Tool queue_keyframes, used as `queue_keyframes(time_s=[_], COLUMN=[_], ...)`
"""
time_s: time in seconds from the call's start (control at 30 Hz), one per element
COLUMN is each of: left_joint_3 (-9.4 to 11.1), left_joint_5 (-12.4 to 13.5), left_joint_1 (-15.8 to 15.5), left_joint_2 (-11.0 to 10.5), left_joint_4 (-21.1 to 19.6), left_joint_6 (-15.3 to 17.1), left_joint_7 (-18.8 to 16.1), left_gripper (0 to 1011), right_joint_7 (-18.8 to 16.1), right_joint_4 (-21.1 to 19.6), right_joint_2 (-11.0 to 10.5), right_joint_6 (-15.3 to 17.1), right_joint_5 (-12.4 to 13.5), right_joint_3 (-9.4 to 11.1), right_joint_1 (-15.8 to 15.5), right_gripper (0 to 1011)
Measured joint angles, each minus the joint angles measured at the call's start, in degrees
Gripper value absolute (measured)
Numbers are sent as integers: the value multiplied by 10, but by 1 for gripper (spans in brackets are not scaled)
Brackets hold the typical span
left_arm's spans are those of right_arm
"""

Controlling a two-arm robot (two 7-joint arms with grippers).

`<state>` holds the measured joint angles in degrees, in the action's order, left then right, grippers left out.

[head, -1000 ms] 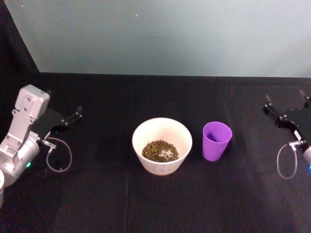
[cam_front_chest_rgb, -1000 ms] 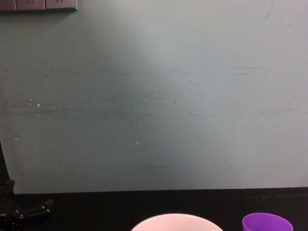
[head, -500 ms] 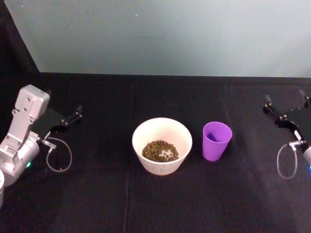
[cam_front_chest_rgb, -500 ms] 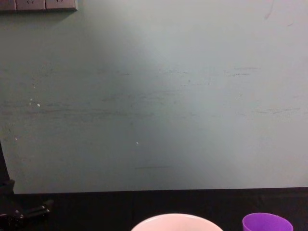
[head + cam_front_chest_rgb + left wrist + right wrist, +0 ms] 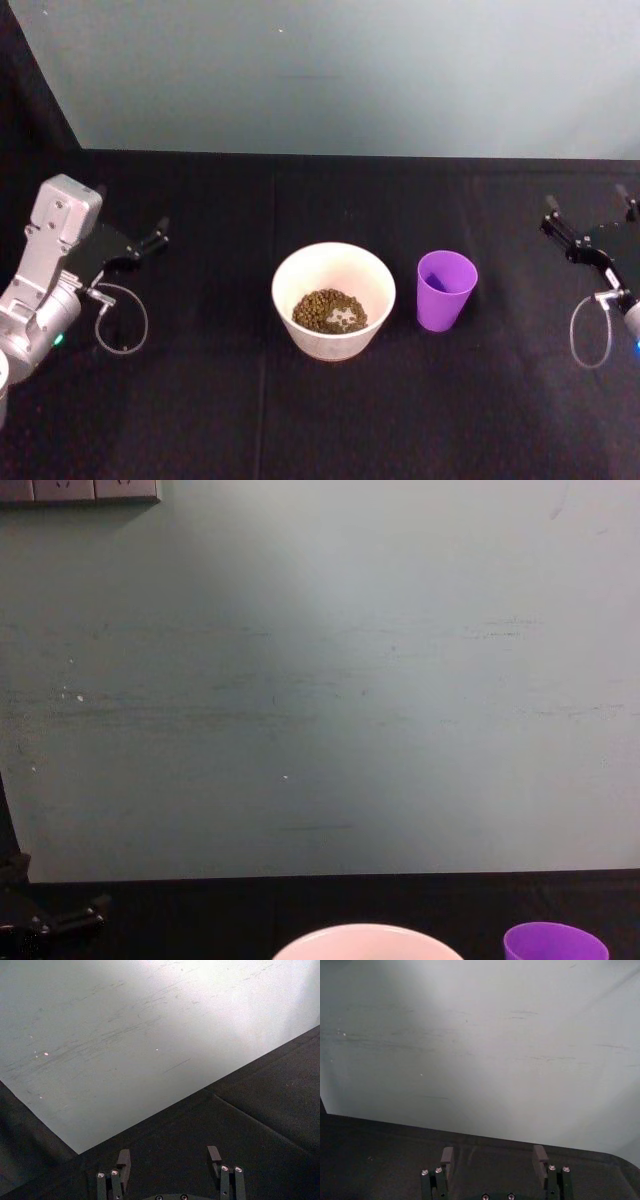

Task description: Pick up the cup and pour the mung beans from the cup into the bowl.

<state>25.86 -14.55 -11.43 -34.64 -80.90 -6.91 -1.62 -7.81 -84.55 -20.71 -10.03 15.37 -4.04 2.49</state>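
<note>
Cup (image 5: 446,289) upright beside bowl (image 5: 333,263)

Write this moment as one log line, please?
cup: upright on table, right of bowl | bowl: holds beans | left gripper: open, far left | right gripper: open, far right

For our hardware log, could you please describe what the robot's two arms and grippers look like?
The left arm has a boxy silver-grey casing, a small green light and a thin looped cable. The left gripper is black, with slim dark fingers fixed by silver screws. The right gripper is likewise black, with a similar thin cable loop below it.
</note>
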Motion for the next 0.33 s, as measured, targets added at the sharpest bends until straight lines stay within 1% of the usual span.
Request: queue_keyframes(time_s=[0.33], left_joint_3=[0], left_joint_5=[0], left_joint_1=[0], left_joint_2=[0], left_joint_4=[0], left_joint_6=[0], left_joint_7=[0], left_gripper=[1000], right_joint_7=[0], right_joint_4=[0], right_joint_2=[0], right_joint_6=[0], right_joint_5=[0], right_joint_3=[0], right_joint_1=[0], right_gripper=[1003])
